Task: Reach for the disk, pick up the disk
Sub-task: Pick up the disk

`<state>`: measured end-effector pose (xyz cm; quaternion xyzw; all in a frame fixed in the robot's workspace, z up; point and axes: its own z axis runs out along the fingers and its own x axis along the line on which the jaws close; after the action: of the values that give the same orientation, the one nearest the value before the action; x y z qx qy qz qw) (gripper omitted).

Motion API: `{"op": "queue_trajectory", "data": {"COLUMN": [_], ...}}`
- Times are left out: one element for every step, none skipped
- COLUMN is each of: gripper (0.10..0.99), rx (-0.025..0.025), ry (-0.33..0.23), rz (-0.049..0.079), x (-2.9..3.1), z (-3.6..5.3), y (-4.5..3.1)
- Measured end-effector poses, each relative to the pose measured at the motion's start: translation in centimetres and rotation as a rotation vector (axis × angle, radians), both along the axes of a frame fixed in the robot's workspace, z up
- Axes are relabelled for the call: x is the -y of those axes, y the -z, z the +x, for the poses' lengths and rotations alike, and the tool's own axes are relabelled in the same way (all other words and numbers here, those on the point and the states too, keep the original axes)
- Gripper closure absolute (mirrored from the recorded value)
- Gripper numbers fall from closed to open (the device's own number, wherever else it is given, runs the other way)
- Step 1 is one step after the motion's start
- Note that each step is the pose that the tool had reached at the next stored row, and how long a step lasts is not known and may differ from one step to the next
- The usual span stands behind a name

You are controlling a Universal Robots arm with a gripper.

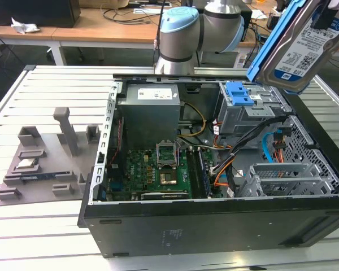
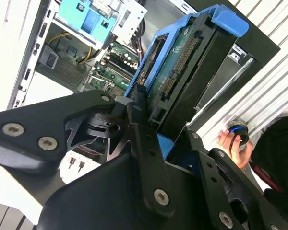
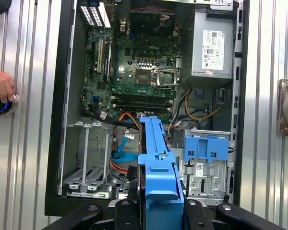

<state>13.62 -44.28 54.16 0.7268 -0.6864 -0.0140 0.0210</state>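
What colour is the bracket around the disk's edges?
Blue, framing the silver disk that the gripper holds; clearest in the first wrist view.

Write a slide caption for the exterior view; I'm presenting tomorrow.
The tool holds the disk aloft above the open computer case.

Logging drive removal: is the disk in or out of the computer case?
Out. The disk hangs tilted in the air above the case, clamped in the gripper.

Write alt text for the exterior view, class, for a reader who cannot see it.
The disk, a silver hard drive in a blue bracket, hangs tilted in the air above the open computer case, at the exterior view's right. Inside sit a motherboard and a drive cage with a blue latch.
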Motion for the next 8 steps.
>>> {"op": "queue_trajectory", "data": {"gripper": [0.722, 0.722, 0.722, 0.722, 0.722, 0.722, 0.722, 0.722], "rx": [0.0000, 0.0000, 0.0000, 0.0000, 0.0000, 0.0000, 0.0000, 0.0000], "ry": [0.000, 0.000, 0.000, 0.000, 0.000, 0.000, 0.000, 0.000], "rz": [0.000, 0.000, 0.000, 0.000, 0.000, 0.000, 0.000, 0.000], "x": [0.16, 0.31, 0.56, 0.70, 0.89, 1.23, 1.55, 1.76], "z": [0.00, 0.00, 0.00, 0.00, 0.00, 0.00, 0.00, 0.00], "y": [0.00, 0.01, 0.00, 0.01, 0.01, 0.01, 0.01, 0.01]}}
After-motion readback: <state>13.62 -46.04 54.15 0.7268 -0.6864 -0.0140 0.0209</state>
